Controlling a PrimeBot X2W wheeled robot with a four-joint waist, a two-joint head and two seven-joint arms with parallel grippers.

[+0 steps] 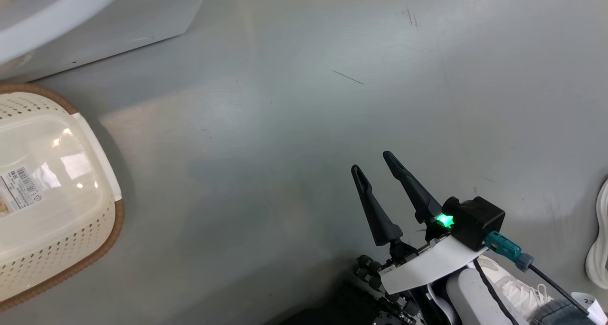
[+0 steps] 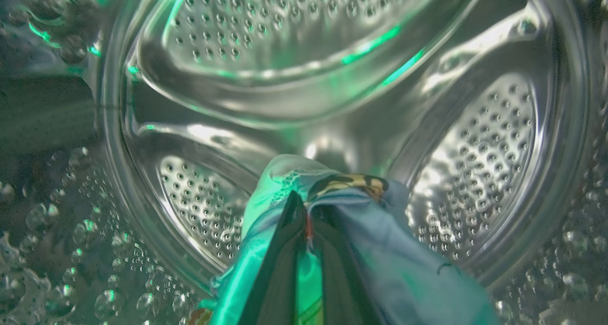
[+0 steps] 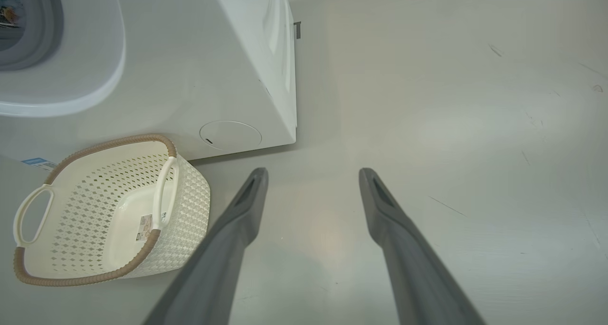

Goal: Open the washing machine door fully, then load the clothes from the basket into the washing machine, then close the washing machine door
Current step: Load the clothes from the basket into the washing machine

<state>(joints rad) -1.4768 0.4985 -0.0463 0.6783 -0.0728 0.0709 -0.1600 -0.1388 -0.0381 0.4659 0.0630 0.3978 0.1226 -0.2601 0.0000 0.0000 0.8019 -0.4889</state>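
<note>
Inside the washing machine [image 2: 475,163], the left gripper [image 2: 306,215] clamps the clothes [image 2: 408,268]; the right gripper [image 3: 313,173] gapes empty, the basket [image 3: 190,206] to its left.

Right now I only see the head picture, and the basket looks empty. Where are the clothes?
Observer: The left gripper is shut on the clothes, inside the steel drum.
Operator: How is it holding them?
Observer: Blue fabric is pinched between its two dark fingers and bunches over their tips.
Operator: Is the basket tipped over?
Observer: No, the basket stands upright on the floor beside the washing machine, both handles showing.
</note>
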